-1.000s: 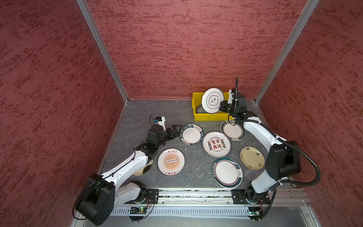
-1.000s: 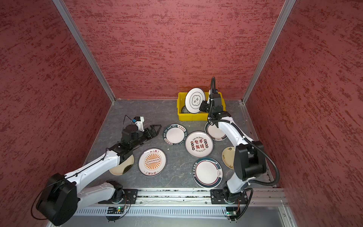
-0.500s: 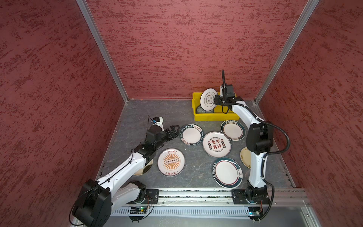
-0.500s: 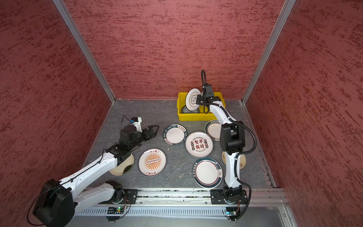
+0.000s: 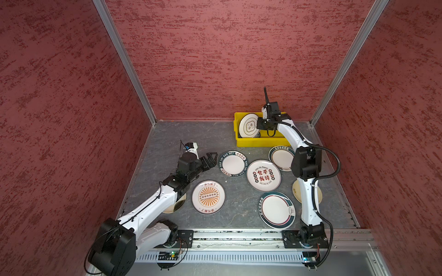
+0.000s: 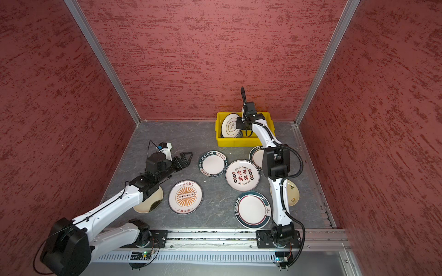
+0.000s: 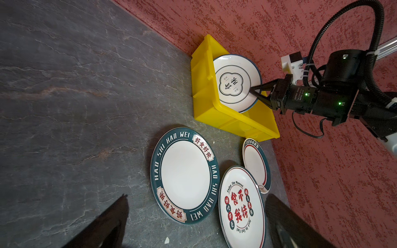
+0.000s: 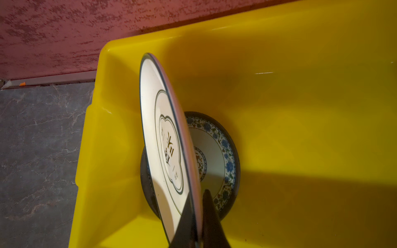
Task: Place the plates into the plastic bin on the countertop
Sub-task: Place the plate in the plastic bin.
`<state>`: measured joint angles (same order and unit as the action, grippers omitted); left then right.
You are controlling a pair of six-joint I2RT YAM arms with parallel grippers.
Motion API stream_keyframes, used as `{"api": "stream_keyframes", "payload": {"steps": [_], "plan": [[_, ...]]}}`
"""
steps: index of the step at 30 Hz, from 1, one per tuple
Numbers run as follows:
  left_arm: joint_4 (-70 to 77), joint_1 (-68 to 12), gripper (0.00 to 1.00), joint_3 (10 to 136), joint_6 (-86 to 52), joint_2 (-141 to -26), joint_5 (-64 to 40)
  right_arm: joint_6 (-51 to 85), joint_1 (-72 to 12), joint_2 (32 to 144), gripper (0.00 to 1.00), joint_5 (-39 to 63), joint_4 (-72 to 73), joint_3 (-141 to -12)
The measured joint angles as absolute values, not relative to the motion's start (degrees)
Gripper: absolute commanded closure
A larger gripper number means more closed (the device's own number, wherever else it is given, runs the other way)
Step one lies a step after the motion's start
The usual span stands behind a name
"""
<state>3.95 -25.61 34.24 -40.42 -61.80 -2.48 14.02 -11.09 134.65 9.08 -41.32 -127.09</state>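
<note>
One cream plate (image 6: 150, 205) part-under L arm (image 6: 112, 205), held plate (image 8: 155, 120) masks dish (image 8: 216, 150)

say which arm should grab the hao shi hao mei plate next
Left: left pincer is open beside the hao shi hao mei plate; right pincer is shut on the white plate in the yellow bin.

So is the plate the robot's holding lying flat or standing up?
Standing on edge, tilted. The right gripper pinches the white plate by its rim inside the yellow bin, over a blue-flowered plate lying flat.
</note>
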Motion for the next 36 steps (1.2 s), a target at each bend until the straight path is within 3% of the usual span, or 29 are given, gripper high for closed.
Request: {"api": "stream_keyframes", "payload": {"steps": [10, 17, 25, 31, 36], "plan": [[3.3, -25.4, 0.01, 34.2, -40.4, -61.9, -2.5, 14.8, -10.6, 136.0, 0.99, 11.9, -41.6, -127.6], [2.5, -25.4, 0.01, 34.2, -40.4, -61.9, -2.5, 15.7, -10.6, 136.0, 0.75, 13.1, -41.5, -127.6], [2.0, -25.4, 0.01, 34.2, -40.4, -61.9, -2.5, 15.9, -10.6, 136.0, 0.72, 13.6, -41.5, -127.6], [1.4, -25.4, 0.01, 34.2, -40.4, -61.9, -2.5, 16.0, -10.6, 136.0, 0.55, 13.9, -41.5, -127.6], [1.3, -25.4, 0.01, 34.2, -40.4, -62.0, -2.5, 16.2, -10.6, 136.0, 0.35, 13.9, -41.4, -127.6]]}}
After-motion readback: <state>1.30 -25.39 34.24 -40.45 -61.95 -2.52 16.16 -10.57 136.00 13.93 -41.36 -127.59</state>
